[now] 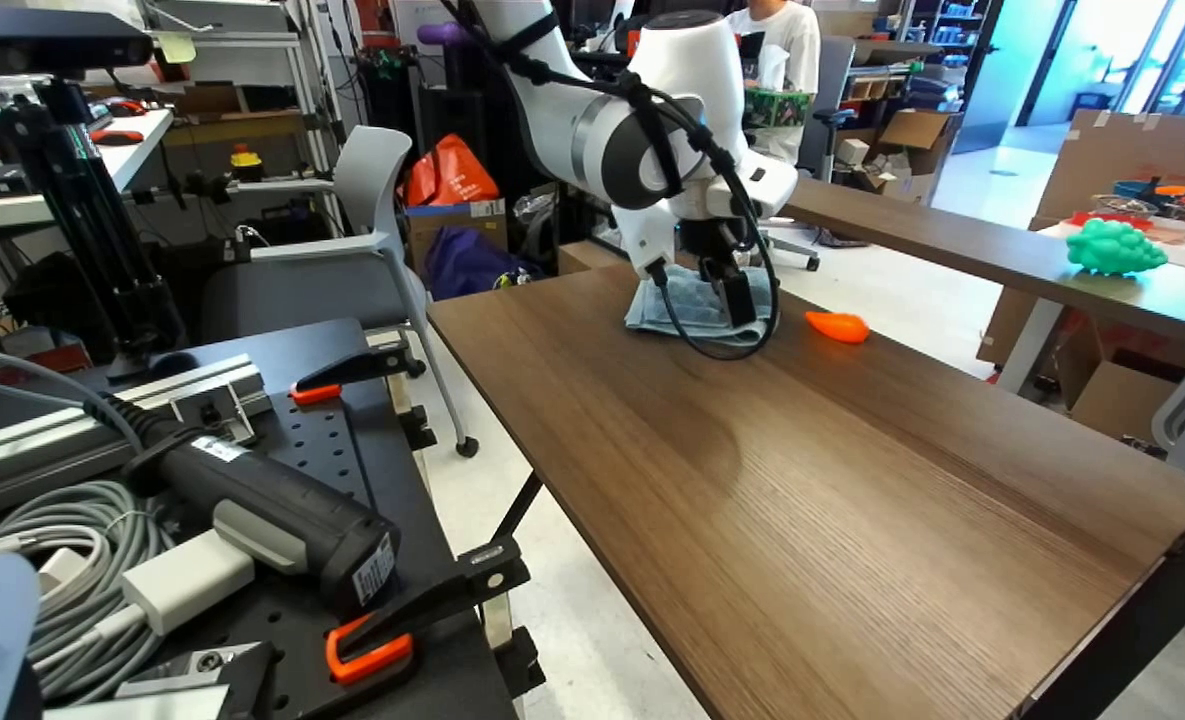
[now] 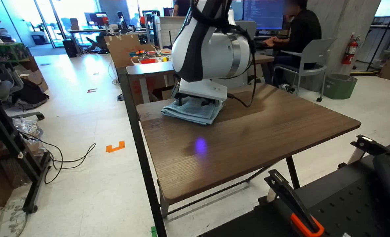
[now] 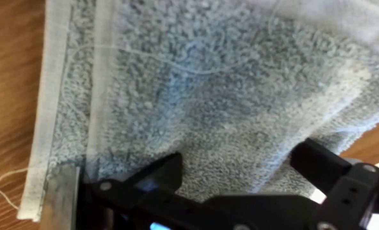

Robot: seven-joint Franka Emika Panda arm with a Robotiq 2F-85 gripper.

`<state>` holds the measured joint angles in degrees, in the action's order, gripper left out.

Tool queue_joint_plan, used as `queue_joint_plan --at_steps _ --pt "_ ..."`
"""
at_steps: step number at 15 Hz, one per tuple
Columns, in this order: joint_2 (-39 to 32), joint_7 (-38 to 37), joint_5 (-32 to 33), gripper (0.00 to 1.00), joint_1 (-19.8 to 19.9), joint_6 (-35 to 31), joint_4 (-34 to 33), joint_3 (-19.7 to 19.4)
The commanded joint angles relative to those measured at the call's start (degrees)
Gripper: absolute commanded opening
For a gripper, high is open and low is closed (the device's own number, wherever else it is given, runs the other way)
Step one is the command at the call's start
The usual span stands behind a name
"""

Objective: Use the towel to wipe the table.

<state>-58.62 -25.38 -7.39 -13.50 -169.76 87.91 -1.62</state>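
We see wide-spread, empty gripper (image 3: 239, 159) over nubby folded towel (image 3: 208, 95). Orange teardrop (image 1: 837, 327), towel's 3 o'clock, only in an exterior view.

Table (image 1: 852, 500): a wide stretch is left free for passage in both exterior views. Towel (image 2: 192, 113): access from above is blocked by the gripper (image 3: 237, 156). Near it: passage is obstructed by a hanging cable (image 1: 721, 160) and an orange object (image 1: 839, 327).

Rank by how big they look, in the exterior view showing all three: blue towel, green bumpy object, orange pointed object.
1. Blue towel, though partly hidden
2. Green bumpy object
3. Orange pointed object
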Motion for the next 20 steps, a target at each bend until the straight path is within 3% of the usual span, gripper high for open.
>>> queue_joint_plan --at_steps 1,9,12,15,20 --pt "-4.2 -0.9 -3.7 1.00 1.2 -0.3 -5.2 -0.8" --pt "-2.4 7.0 -0.7 1.00 -2.3 -5.7 1.0 2.6" --pt "1.5 13.1 0.4 1.00 -1.3 -6.8 7.5 7.1" --pt "6.7 16.7 0.7 1.00 -0.7 -6.7 15.1 8.3" --pt "15.8 15.4 -1.4 1.00 1.9 -6.4 26.2 5.5"
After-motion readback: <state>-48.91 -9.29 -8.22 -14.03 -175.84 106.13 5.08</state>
